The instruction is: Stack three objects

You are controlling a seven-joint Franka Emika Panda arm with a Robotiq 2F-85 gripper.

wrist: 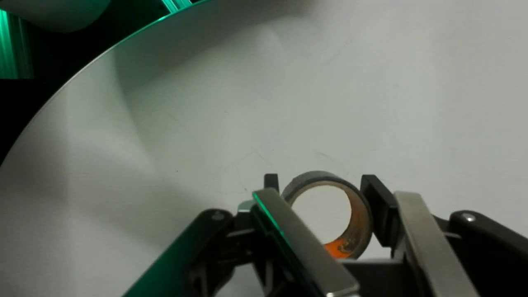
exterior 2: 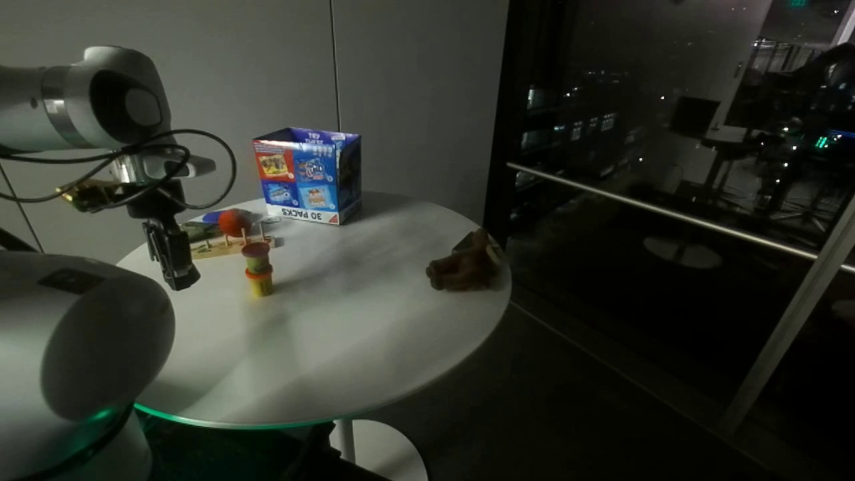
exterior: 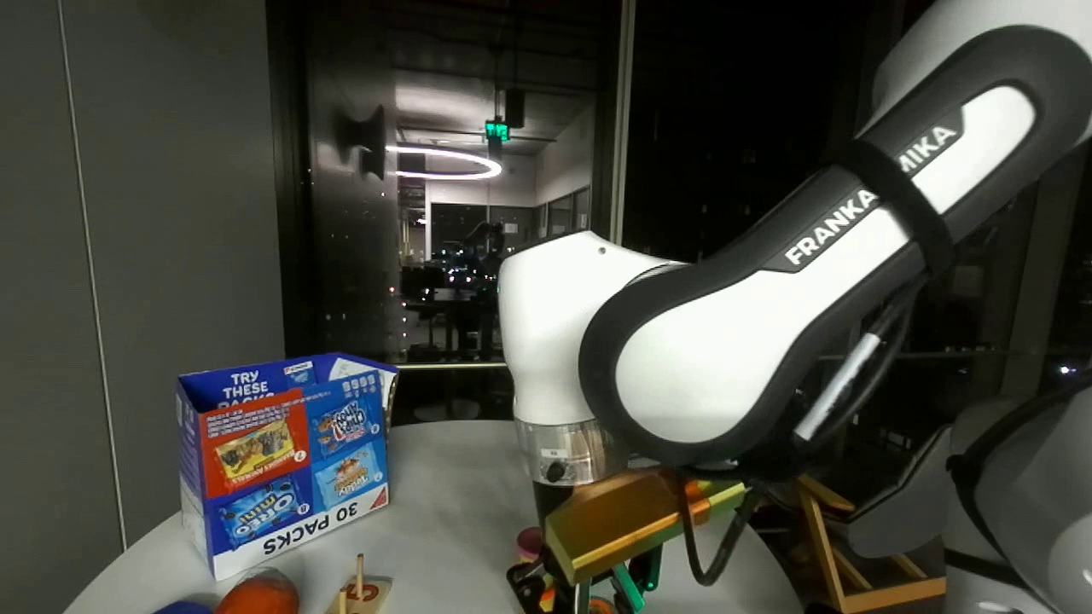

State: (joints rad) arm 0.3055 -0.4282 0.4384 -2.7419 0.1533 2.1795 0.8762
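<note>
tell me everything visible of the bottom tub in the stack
In an exterior view, the bottom tub is a rounded, plastic-looking container with a yellow body and closed orange-red lid. It stands upright on the white table, nearer that camera than the blue carton. The upper tub rests on its lid; nothing else is seen touching it. Any print is too blurred to read.

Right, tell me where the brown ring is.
In the wrist view, the brown ring is low, right of centre, between the jaws of the end effector.
</note>
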